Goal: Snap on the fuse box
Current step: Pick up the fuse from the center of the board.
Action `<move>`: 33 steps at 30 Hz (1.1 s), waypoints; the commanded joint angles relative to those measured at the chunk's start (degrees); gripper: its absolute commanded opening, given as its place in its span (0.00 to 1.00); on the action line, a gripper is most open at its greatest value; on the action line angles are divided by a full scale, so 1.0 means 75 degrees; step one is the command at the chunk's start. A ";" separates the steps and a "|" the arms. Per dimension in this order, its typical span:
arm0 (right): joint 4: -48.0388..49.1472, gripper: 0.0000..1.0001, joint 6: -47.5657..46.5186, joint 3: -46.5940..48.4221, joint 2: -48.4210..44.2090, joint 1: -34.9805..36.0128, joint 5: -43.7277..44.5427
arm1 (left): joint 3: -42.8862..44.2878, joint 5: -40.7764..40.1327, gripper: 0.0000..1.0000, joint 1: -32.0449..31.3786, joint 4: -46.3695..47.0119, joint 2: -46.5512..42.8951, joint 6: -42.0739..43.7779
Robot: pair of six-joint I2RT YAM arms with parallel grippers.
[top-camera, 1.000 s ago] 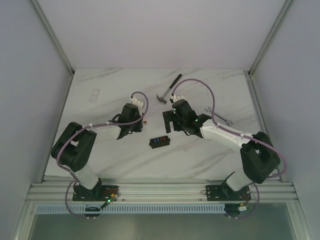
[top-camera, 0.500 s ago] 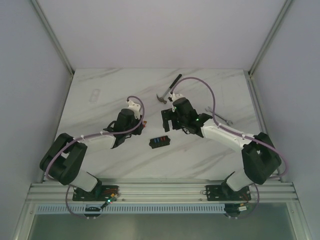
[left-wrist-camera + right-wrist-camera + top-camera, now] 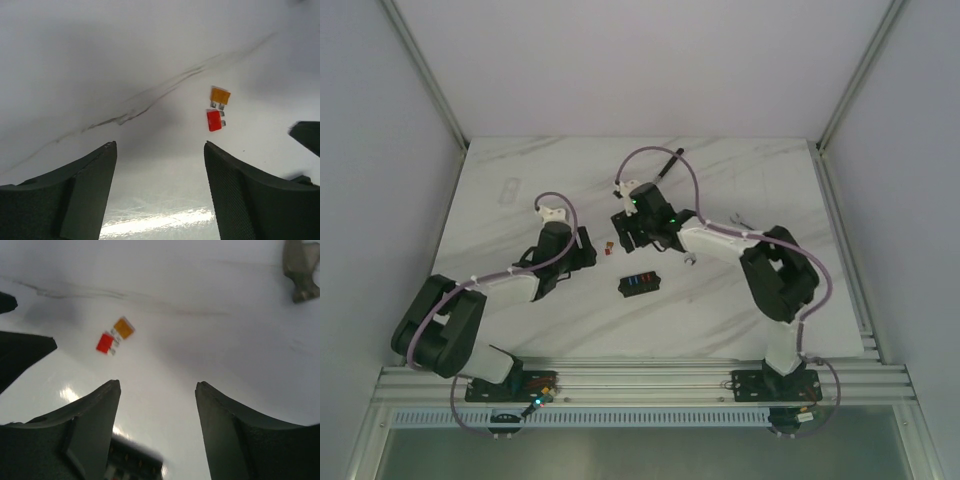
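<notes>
Fuse box (image 3: 640,284) flat on the table (image 3: 740,180), touched by nothing. Just beyond it, red fuse (image 3: 214,120) beside orange fuse (image 3: 220,95). Left gripper (image 3: 160,150) and right gripper (image 3: 157,385) facing the fuses from either side, jaws spread, empty.

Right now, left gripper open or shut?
Open. Left gripper: fingers apart, only bare table between them; nothing held.

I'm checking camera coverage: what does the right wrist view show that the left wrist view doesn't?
Only right wrist: a grey metal tool end at the top corner, a sliver of the fuse box at the bottom edge. Both: the left gripper, open and empty, and the orange fuse and red fuse lying side by side.
</notes>
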 commanded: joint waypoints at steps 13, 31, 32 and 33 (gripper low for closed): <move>0.0320 0.47 -0.0372 0.1808 0.2208 0.0859 0.0472 | -0.0548 -0.0107 0.96 0.0646 -0.0575 -0.0833 -0.1258; -0.0279 0.00 0.0430 0.0496 0.1374 0.0322 0.1144 | -0.0343 0.0415 0.99 0.0646 -0.0600 -0.0638 -0.1366; -0.0252 0.00 0.0454 0.0391 0.1266 0.0257 0.1013 | -0.0340 0.0447 1.00 0.0646 -0.0597 -0.0635 -0.1368; -0.0233 0.00 0.0458 0.0303 0.1165 0.0192 0.0875 | -0.0330 0.0484 1.00 0.0640 -0.0584 -0.0640 -0.1385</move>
